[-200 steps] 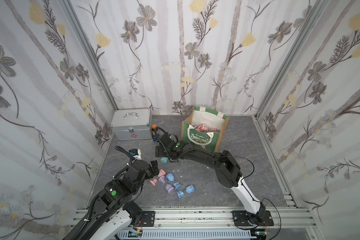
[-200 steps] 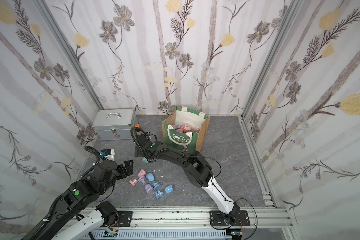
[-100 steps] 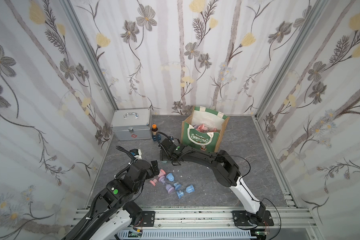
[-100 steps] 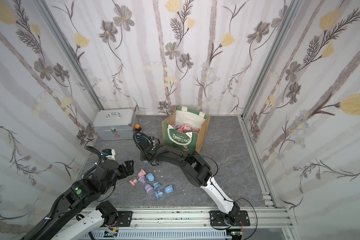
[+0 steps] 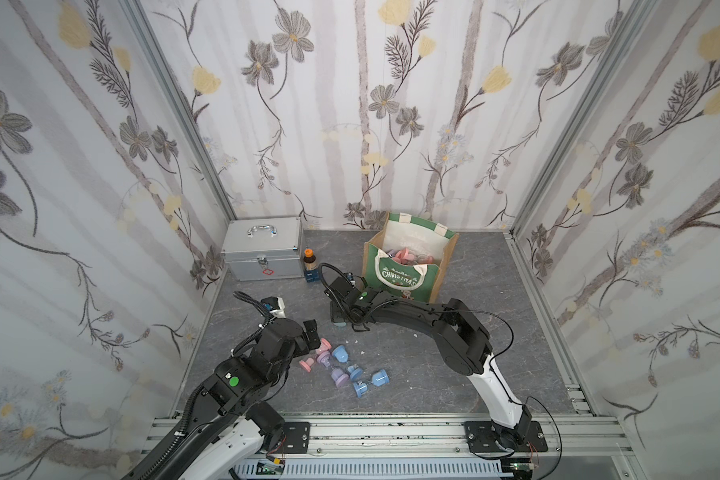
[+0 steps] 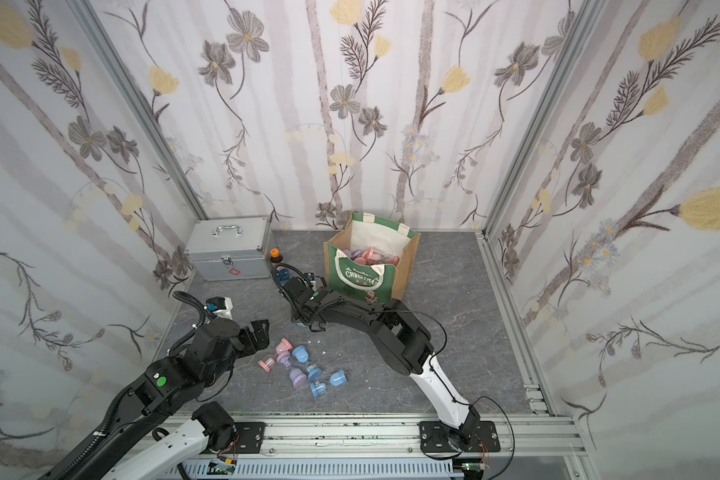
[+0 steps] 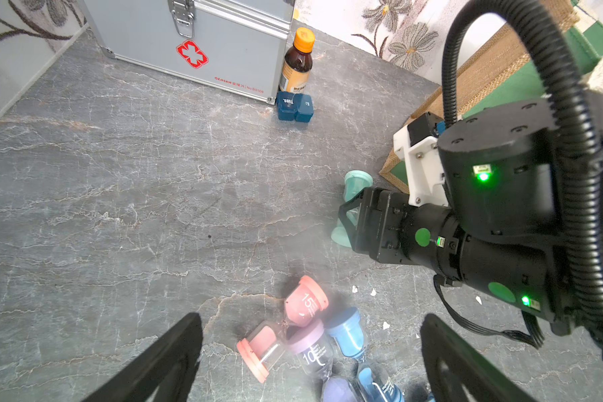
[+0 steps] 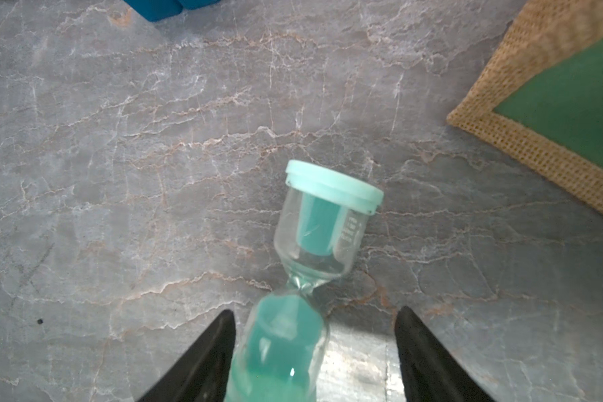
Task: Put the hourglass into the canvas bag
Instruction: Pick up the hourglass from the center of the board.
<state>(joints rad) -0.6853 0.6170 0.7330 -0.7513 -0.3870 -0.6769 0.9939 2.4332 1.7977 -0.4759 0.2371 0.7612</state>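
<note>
As right end effector (image 8: 314, 311) straddles teal hourglass (image 8: 324, 215), jaws part-open, canvas bag (image 5: 400, 276) near at 2 o'clock, bottle (image 7: 296, 62) at 11; left end effector (image 7: 310, 320) wide beside hourglass pile (image 5: 341, 365) at 6.

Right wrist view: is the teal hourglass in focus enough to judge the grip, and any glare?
Right wrist view: the hourglass is sharp at its far cap, blurred at the bulb inside the right hand; a bright glare patch sits on the floor beside it. Left wrist view: the same hourglass is half hidden behind that hand.

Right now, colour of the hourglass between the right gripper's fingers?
Mint green hourglass, clearest in the right wrist view.
</note>
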